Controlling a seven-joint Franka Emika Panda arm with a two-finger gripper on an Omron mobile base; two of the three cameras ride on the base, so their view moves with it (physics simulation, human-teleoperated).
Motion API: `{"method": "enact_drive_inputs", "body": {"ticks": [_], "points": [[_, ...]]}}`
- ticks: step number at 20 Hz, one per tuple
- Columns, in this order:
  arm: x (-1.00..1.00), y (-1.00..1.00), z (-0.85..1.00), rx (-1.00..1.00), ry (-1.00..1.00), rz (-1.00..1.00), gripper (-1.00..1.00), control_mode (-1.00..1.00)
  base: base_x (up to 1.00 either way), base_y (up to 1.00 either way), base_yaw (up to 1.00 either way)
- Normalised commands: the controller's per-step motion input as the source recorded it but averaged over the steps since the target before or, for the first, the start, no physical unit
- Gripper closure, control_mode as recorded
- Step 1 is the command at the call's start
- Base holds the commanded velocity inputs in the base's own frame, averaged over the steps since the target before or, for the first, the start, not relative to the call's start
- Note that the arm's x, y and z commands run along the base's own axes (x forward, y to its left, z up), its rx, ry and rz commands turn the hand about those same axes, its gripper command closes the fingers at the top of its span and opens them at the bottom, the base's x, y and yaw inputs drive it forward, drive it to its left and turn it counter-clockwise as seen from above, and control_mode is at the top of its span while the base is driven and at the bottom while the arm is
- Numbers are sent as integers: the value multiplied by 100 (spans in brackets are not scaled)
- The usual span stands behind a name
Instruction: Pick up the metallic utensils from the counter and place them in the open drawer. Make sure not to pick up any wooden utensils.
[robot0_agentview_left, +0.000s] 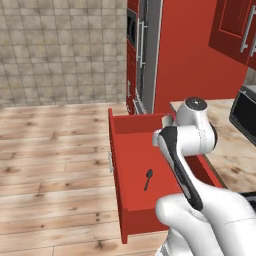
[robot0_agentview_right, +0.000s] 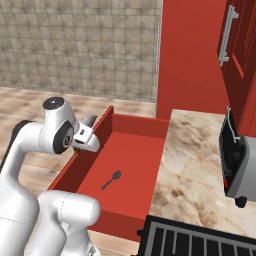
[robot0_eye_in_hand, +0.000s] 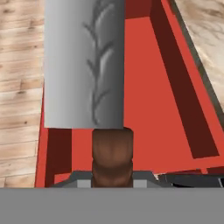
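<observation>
My gripper is shut on the brown handle of a metallic knife. Its broad grey blade points away from the hand, over the open red drawer. In the right base view the hand hangs above the near left wall of the drawer. A dark metal spoon lies on the drawer floor, also seen as the spoon in the left base view. The marbled counter runs along the drawer's right side. The wooden utensils are out of view.
A dark toaster stands on the counter at the right. A black grate lies at the counter's near end. Red cabinets rise behind the drawer. Wooden floor spreads to the left.
</observation>
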Motion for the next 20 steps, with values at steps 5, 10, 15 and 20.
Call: {"method": "enact_drive_inputs", "body": {"ticks": [5,10,15,20], "points": [[96,-35,-87,0,5,0,100,-100,0,0,0],[100,-10,-75,0,6,0,100,-100,0,0,0],[100,-6,-65,0,8,0,100,-100,0,0,0],[80,-9,-36,0,10,1,100,-100,0,0,0]]}}
